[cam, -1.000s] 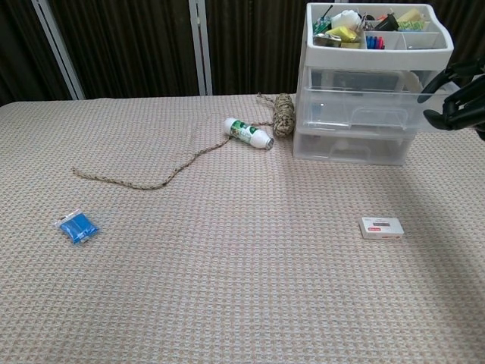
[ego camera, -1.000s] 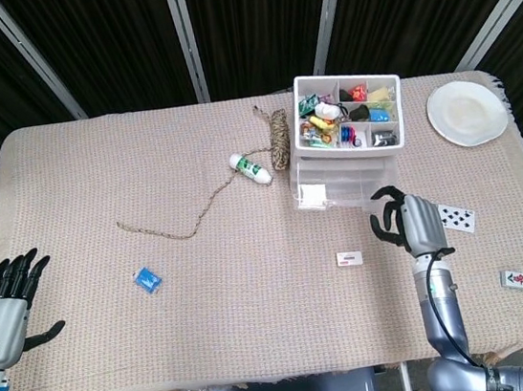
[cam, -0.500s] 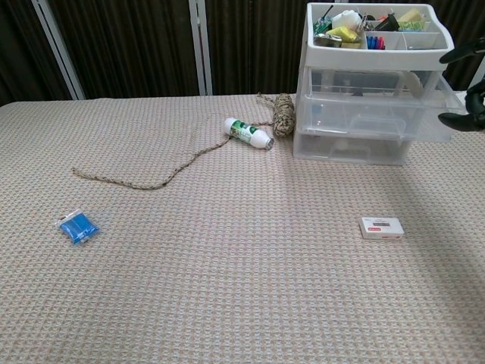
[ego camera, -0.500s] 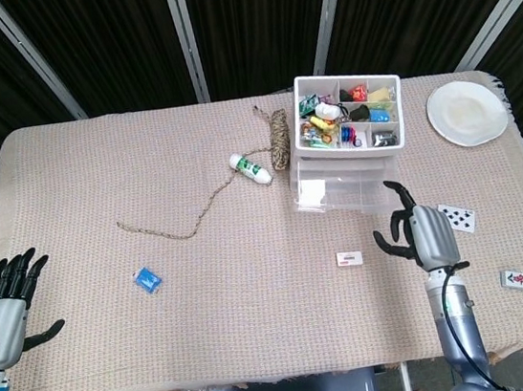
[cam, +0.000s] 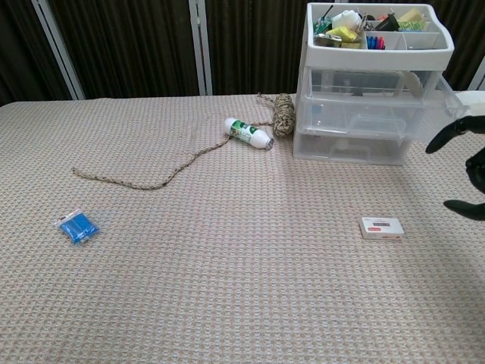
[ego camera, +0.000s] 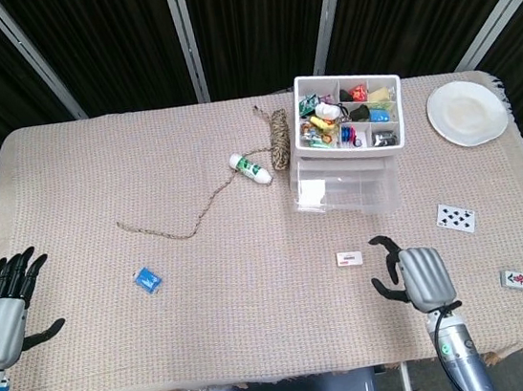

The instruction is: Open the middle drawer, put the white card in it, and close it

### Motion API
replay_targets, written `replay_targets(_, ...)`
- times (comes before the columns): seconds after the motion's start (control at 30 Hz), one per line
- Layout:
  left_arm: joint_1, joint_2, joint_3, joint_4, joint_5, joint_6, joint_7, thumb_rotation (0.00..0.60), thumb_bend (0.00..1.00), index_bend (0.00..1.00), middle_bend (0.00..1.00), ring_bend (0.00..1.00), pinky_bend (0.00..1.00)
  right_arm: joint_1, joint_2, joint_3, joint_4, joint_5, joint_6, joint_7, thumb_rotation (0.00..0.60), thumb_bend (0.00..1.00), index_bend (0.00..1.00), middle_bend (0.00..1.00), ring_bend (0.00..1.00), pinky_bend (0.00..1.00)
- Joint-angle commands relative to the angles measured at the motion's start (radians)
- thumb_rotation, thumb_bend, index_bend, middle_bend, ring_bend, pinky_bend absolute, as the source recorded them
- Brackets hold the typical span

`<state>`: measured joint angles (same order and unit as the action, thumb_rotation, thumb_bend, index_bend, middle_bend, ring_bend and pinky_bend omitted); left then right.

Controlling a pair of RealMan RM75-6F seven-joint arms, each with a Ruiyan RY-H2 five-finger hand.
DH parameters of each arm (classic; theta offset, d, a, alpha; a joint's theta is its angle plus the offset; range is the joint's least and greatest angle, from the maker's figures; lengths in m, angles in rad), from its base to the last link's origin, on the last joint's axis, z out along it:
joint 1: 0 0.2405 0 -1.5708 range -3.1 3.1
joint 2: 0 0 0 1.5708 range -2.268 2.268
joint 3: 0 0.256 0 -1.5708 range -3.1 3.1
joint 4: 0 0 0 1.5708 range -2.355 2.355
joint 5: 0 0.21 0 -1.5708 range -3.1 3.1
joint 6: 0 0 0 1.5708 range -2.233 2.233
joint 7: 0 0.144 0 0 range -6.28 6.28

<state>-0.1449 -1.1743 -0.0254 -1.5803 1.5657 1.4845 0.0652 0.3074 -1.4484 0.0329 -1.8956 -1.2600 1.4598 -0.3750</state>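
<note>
Lying near right hand (ego camera: 417, 276): white card (ego camera: 350, 258)

Hovering at five o'clock, right hand (ego camera: 417, 276) empty with fingers curled apart; motionless in the air at eight o'clock, left hand (ego camera: 4, 306) splaying fingers, holding nothing.

Drawer unit (ego camera: 348, 160) at the back right of the table (ego camera: 235, 286), with middle drawer (cam: 379, 115) pulled out toward the front. Card (ego camera: 351, 259) lying in front of the unit, right robot hand (ego camera: 417, 276) just to its right (not touching). Plate (ego camera: 467, 112) right of the unit. Bottle (ego camera: 251, 168) and rope (ego camera: 196, 209) left of it. Left robot hand (ego camera: 4, 306) at the front left edge.
</note>
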Motion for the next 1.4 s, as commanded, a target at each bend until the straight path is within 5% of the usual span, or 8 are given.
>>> replay_targets(0.03,0.0,0.0,0.0,-0.001,0.0,0.0,0.001,0.6,0.14,0.08,0.0,0.0,0.0,-0.008,-0.051,-0.004,0.064,0.011,-0.015,-0.024,0.6,0.17,0.31,0.8,0.84,0.72)
replay_targets(0.77,-0.001,0.002,0.001,-0.003,-0.002,-0.007,-0.005,0.6,0.14,0.08,0.0,0.0,0.0,0.036,-0.254,0.125,0.353,0.205,-0.133,-0.075,0.6,0.16,0.31,0.82,0.85,0.72)
replay_targets(1.4,-0.001,0.004,0.001,-0.007,-0.007,-0.011,-0.007,0.6,0.14,0.08,0.0,0.0,0.0,0.063,-0.308,0.173,0.376,0.28,-0.183,-0.089,0.6,0.2,0.32,0.82,0.85,0.72)
